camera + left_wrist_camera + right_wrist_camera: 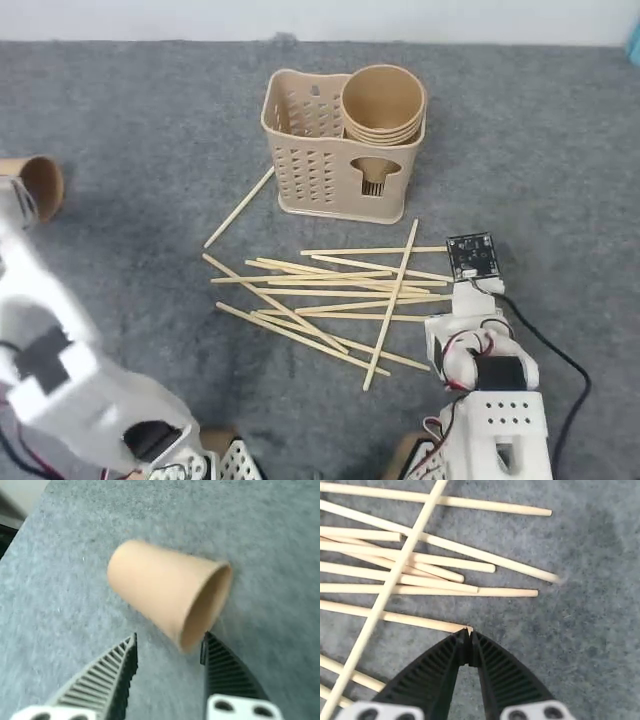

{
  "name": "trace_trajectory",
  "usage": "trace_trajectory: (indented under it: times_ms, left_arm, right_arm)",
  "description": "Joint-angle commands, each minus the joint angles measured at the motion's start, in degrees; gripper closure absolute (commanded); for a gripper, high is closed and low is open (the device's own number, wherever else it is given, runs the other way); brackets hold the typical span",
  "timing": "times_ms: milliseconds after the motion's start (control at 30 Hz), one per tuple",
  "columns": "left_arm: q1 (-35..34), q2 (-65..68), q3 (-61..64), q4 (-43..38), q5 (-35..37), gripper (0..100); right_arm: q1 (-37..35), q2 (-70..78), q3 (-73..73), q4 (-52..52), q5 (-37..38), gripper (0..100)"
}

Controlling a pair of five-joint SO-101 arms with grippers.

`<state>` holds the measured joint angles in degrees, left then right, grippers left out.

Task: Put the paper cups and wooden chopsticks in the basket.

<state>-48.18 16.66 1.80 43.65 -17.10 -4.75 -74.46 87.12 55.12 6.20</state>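
Observation:
A tan paper cup (167, 590) lies on its side on the grey carpet, also at the far left in the high view (40, 185). My left gripper (169, 647) is open just short of the cup's rim, one finger on each side of it. Several wooden chopsticks (330, 295) lie scattered in front of the beige basket (320, 165), which holds a stack of paper cups (383, 100). My right gripper (469, 634) is shut, its tips at the end of one chopstick (395, 617) at the pile's right edge.
One chopstick (240, 207) lies apart, slanting toward the basket's left corner. The right arm (485, 375) stands at the front right, and the left arm's white body (60, 370) covers the front left. Open carpet surrounds the basket.

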Motion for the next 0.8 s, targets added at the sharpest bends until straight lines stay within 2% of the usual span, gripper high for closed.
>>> trace_trajectory:
  times_ms: [0, 300, 533, 767]
  left_arm:
    - [0.0, 4.0, -7.8, 0.0, -0.4, 80]
    - [1.8, 14.2, -16.5, -0.1, -0.5, 80]
    - [1.8, 16.5, -19.4, -0.1, -0.2, 81]
    - [1.8, 16.3, -19.6, -0.1, -0.5, 99]
  right_arm:
    - [-0.1, -0.7, -0.4, -1.4, -0.8, 98.9]
    - [0.0, -0.7, -0.3, -1.4, -0.8, 98.9]
    - [0.0, -0.8, -0.3, -1.4, -0.8, 98.9]
    - [0.0, -0.9, -0.3, -1.4, -0.8, 99.0]
